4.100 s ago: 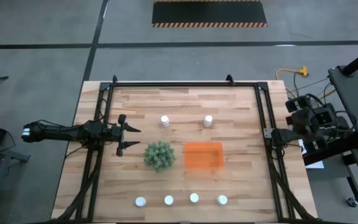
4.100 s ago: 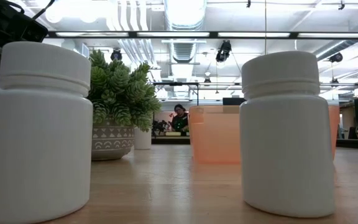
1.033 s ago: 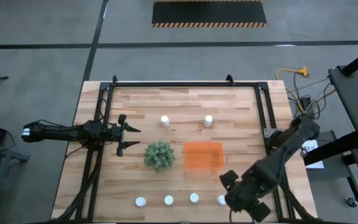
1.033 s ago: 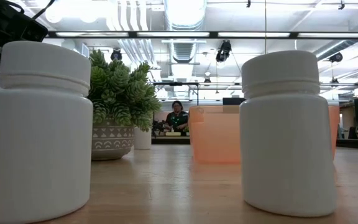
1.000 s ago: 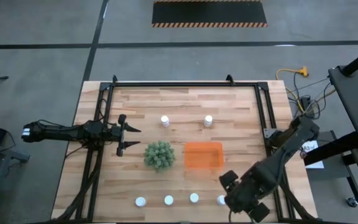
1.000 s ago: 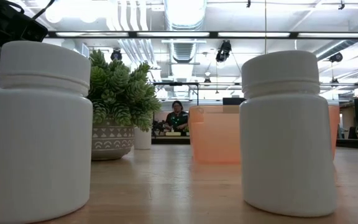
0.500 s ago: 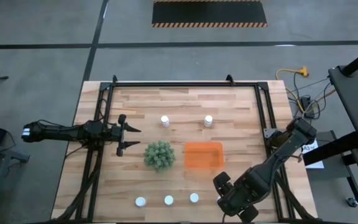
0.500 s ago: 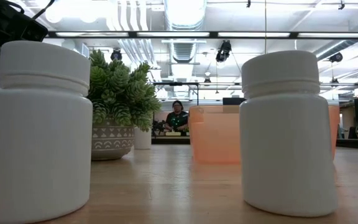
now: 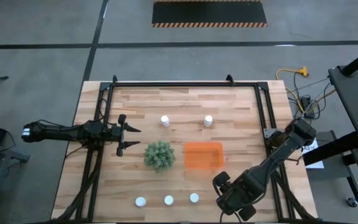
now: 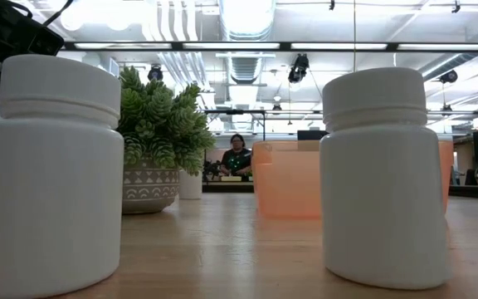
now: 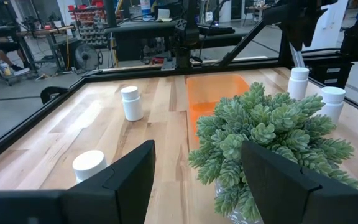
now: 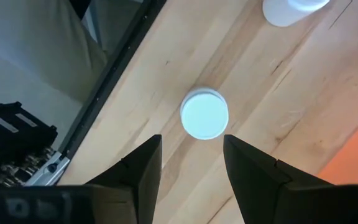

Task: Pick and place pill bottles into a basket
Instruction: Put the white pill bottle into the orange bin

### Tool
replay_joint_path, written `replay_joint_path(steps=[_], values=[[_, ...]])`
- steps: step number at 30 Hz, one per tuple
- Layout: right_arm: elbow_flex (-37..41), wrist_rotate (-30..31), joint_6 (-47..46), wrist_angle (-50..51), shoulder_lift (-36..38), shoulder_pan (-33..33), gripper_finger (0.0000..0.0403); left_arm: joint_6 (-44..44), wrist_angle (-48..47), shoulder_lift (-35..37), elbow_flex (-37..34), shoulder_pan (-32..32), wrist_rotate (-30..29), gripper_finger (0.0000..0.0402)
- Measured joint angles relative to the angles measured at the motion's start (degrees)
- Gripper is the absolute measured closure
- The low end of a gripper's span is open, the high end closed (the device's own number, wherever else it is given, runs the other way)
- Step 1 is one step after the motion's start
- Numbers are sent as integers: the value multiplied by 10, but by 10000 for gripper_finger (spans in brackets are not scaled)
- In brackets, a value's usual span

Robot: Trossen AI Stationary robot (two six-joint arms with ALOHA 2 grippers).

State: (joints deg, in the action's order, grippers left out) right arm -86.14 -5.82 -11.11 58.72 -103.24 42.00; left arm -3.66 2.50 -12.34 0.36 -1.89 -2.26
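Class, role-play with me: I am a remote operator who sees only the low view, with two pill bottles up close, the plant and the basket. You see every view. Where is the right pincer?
Observer: The right pincer hangs over the right end of the front row, right above a pill bottle.
Operator: Is it gripping that one?
Observer: No. Its fingers stand apart on either side of the cap, touching nothing.
Operator: Anything in the basket?
Observer: From above, the basket shows no bottle inside.

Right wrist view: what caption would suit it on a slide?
The right gripper, open, hangs directly above a white-capped pill bottle standing on the wooden table.
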Motion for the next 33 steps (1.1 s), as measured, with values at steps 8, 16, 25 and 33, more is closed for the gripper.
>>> replay_joint_path(steps=[8,16,25,33], values=[[14,0,-5,-24,0,0,241,0,0,0,0,0,0,181],[32,15,-7,-40,0,-10,220,0,0,0,0,0,0,181],[32,31,-7,-47,0,-16,134,0,0,0,0,0,0,181],[33,30,-9,-58,0,-14,84,0,0,0,0,0,0,181]])
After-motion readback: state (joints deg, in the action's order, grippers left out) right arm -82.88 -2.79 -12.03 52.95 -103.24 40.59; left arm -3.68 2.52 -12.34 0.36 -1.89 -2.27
